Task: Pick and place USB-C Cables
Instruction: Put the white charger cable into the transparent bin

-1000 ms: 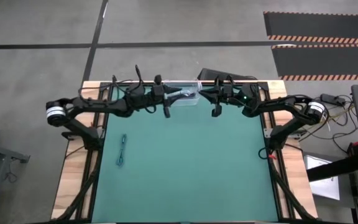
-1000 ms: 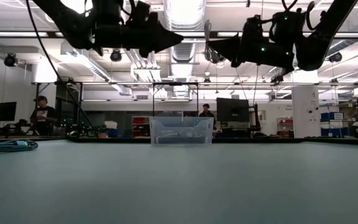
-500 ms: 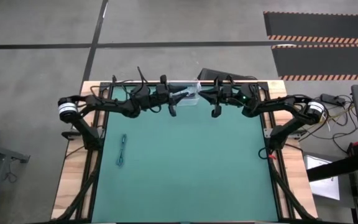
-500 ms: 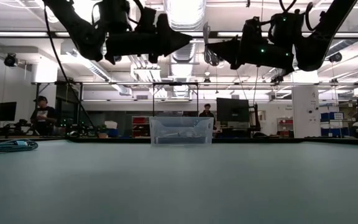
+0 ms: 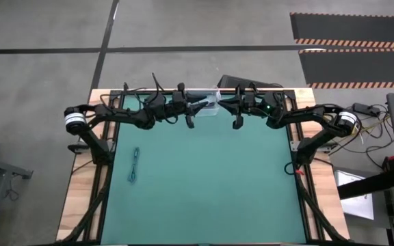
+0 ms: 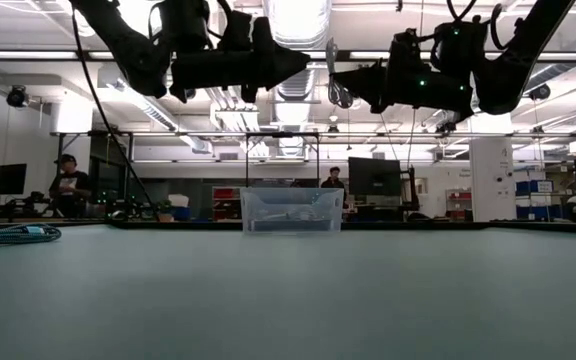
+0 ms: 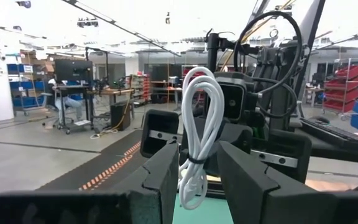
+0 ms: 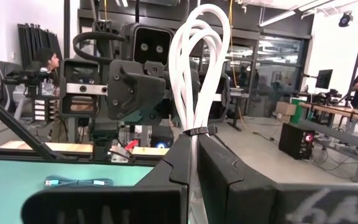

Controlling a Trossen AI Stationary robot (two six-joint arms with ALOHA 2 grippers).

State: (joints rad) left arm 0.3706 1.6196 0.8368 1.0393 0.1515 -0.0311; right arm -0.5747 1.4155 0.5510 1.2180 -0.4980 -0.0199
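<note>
A white USB-C cable bundle [image 8: 194, 68], tied with a dark band, stands upright in my shut right gripper [image 8: 193, 142], high above the table's far middle. My left gripper [image 7: 199, 152] points at it from the table's left with its fingers apart. The bundle [image 7: 199, 118] shows in the gap between them, and in the low view the left fingertips [image 6: 303, 62] stop just short of it [image 6: 337, 85]. A teal cable [image 5: 135, 165] lies flat on the green mat at the left. A clear bin [image 6: 292, 210] with something pale inside stands at the far edge. My right gripper pinches the white bundle between its two fingers just under the dark band [image 8: 194, 131]. The fingers come from the table's right, nearly level and tipped slightly up. The loops [image 8: 197, 37] stand upright above the fingers, and the whole bundle is lifted clear of the table.
The bin [image 5: 204, 102] sits below and just behind both grippers. Green mat [image 5: 211, 184] stretches toward the near edge, with wooden borders and frame rails at the left and right sides. People [image 6: 68, 180] stand at benches in the room beyond the table.
My left gripper has gone toward the table's right, closer to my right gripper and the white bundle, then stopped. My right gripper has kept still with the bundle.
</note>
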